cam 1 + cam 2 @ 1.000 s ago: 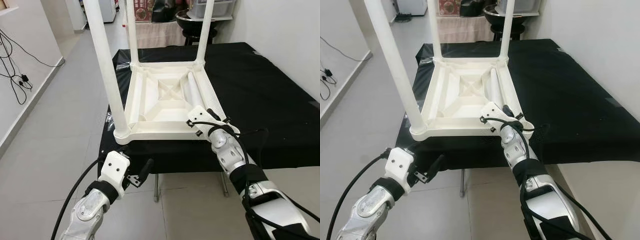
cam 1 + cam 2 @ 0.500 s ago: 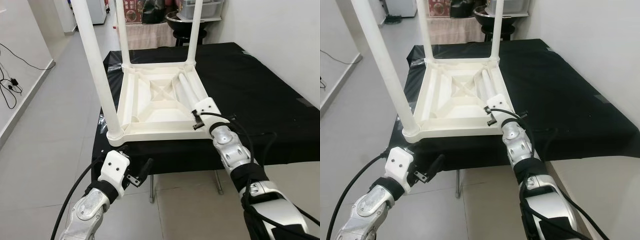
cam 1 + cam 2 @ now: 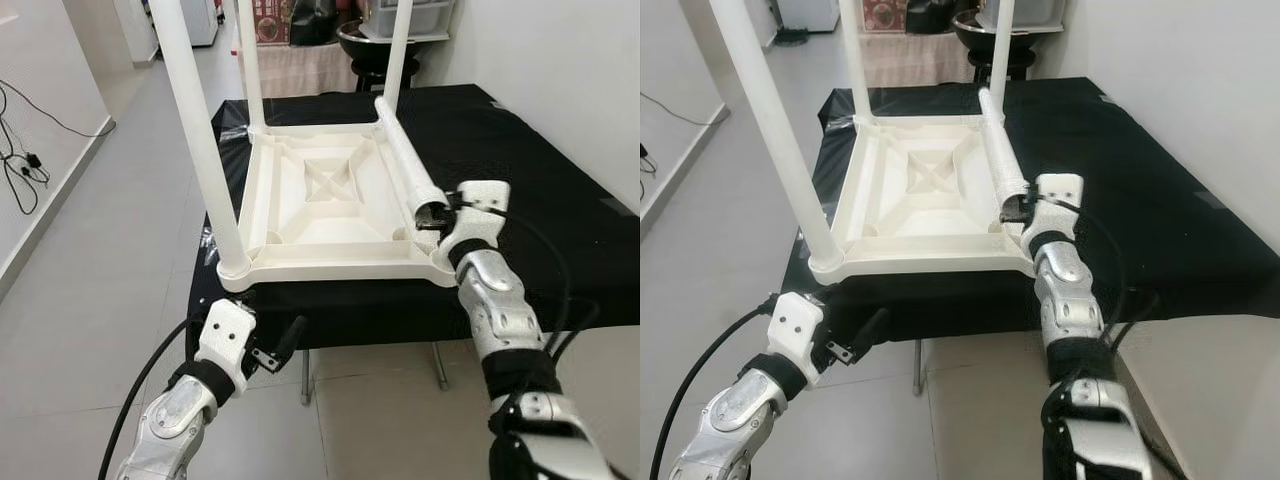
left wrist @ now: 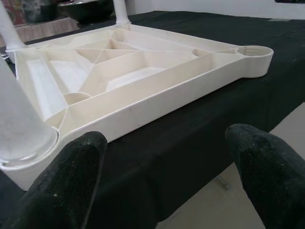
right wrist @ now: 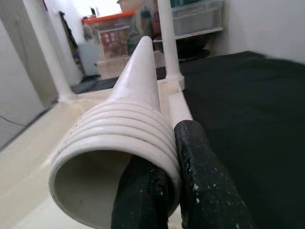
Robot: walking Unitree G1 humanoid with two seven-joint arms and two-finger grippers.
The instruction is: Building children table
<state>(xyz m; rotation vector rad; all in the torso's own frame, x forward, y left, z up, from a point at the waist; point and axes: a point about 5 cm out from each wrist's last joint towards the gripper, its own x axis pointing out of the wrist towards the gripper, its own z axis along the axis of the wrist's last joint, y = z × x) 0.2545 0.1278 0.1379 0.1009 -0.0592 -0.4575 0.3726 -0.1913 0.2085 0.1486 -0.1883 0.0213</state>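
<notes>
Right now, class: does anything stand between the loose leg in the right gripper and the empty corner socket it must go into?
Nothing visible does. The right gripper holds the leg by its threaded end, just above the socket, which lies open.

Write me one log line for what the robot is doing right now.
stage: fitting last leg | right gripper: shut on loose leg, threaded end near empty corner socket | left gripper: open, below tabletop edge | three legs fitted

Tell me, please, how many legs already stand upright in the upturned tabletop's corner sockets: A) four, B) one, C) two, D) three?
D: three legs stand in the tabletop, while the fourth leg is gripped at its threaded end by the right gripper, and the near right socket is empty.
</notes>
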